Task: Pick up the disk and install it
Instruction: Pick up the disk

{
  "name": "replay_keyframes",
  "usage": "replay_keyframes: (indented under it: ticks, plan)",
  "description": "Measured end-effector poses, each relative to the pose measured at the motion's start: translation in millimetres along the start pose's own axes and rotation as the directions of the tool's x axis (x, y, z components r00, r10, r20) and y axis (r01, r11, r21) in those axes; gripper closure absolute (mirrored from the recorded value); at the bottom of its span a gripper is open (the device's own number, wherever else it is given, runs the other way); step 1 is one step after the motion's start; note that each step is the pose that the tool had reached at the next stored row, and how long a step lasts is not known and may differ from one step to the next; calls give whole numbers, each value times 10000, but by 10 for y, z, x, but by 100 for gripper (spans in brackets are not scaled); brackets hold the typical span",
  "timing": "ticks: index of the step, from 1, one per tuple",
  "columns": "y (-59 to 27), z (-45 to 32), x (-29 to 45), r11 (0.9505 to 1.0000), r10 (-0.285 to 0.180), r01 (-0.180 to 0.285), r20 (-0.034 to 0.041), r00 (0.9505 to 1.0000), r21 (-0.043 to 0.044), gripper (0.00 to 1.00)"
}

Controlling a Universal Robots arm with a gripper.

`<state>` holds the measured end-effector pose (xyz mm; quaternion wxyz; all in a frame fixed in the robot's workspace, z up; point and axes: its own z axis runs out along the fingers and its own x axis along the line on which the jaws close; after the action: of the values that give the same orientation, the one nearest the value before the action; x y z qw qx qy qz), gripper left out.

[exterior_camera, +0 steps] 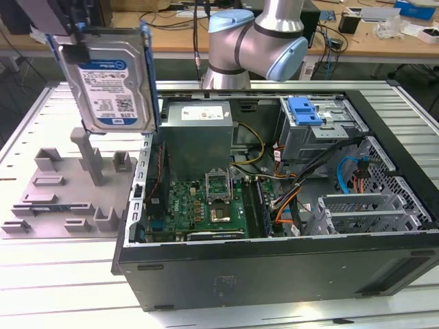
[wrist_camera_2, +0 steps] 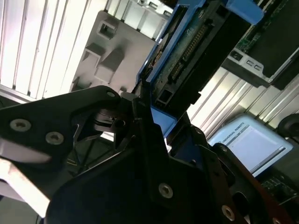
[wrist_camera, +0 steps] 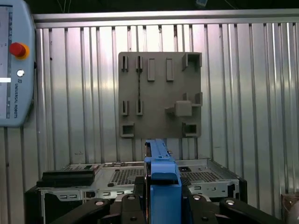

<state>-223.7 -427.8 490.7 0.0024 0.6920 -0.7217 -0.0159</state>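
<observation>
The disk (exterior_camera: pixel 113 79), a silver hard drive with a white-and-blue label in a blue carrier bracket, hangs upright in the air at the exterior view's upper left. It is above the grey fixture plate (exterior_camera: pixel 62 185) and left of the open computer case (exterior_camera: pixel 274 267). My gripper (exterior_camera: pixel 81 35) is shut on the disk's top edge. In the first wrist view the blue carrier edge (wrist_camera: pixel 161 182) stands between the black fingers of the gripper (wrist_camera: pixel 161 203). In the second wrist view the gripper (wrist_camera_2: pixel 149 116) clamps the disk (wrist_camera_2: pixel 196 51), whose connector end shows.
Inside the case lie a grey power supply (exterior_camera: pixel 199 130), a green motherboard (exterior_camera: pixel 206 205), and a drive cage with a light-blue latch (exterior_camera: pixel 305 113). The arm's base (exterior_camera: pixel 254 41) stands behind the case. A teach pendant (wrist_camera: pixel 14 65) lies on the ribbed table.
</observation>
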Motion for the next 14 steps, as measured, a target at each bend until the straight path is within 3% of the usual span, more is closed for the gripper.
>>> replay_keyframes:
  ticks: [14]
  plan:
    - [-783,-67,304,10000,1,-1,-3,10000,-80,63]
